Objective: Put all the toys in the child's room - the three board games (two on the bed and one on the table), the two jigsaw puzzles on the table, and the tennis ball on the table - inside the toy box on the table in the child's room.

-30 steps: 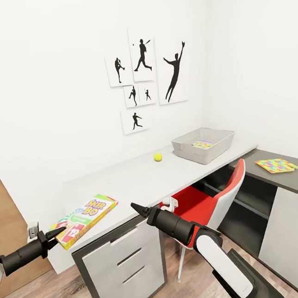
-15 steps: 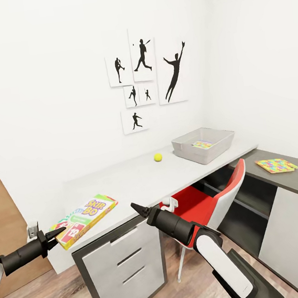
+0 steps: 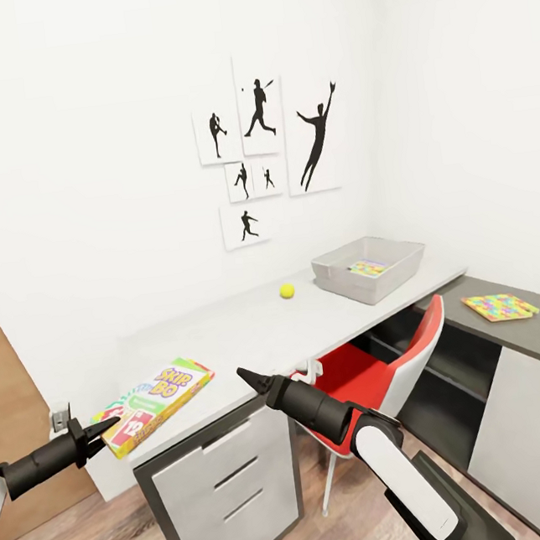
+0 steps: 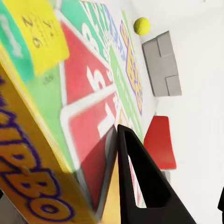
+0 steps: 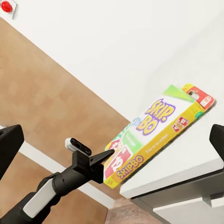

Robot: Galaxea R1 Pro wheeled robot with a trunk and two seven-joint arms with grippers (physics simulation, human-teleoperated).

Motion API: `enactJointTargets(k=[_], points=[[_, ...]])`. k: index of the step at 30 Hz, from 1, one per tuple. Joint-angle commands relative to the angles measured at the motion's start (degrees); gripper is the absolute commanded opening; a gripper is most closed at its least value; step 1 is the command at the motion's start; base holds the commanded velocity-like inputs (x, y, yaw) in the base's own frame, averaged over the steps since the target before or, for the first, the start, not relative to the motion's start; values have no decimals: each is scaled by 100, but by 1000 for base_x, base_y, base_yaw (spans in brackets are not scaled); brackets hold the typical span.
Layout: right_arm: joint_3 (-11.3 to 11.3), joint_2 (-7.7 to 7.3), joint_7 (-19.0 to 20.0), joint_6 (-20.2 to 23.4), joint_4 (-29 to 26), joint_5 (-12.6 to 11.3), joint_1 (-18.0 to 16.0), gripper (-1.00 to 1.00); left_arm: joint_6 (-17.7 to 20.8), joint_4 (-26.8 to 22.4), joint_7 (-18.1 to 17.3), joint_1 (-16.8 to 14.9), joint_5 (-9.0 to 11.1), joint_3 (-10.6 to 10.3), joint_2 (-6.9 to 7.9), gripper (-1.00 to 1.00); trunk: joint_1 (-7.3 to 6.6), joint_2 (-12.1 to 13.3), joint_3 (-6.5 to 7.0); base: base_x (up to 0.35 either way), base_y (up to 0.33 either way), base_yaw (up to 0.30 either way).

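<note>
**Left wrist view: claw at the SKIP-BO box**

Left claw pinches the SKIP-BO box by its corner overhanging the bench, likely because that edge allows a grip. Right claw hangs free, open. Toy box sits well apart.

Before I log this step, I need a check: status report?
Left gripper shut on green-red-white SKIP-BO card box at pale desk top corner. Right gripper empty, fingers apart. Shallow grey bin far along desk; path clear.
</note>
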Motion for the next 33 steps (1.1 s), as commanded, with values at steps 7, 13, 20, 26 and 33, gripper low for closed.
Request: enactJointTargets(k=[7,13,20,26,33], points=[[2,4,6,9,-1,-21,-3,100,34,2,1,-3,-2,9,-1,-100,-155,279,120,0,0,0],[2,4,5,6,-1,-21,-4,100,34,0,18,-2,-2,9,-1,-100,-287,520,228,0,0,0],[-2,27,9,4,-1,-21,-3,100,34,0,43,-4,-2,9,-1,-100,-440,801,354,0,0,0],[-6,98,3,4,4,-13,-4,100,26,2,45,-4,-2,9,-1,-100,-572,1041,461,0,0,0],[0,117,-49,4,77,-13,-3,100,33,2,52,-3,-2,9,-1,-100,-726,1322,587,0,0,0]])
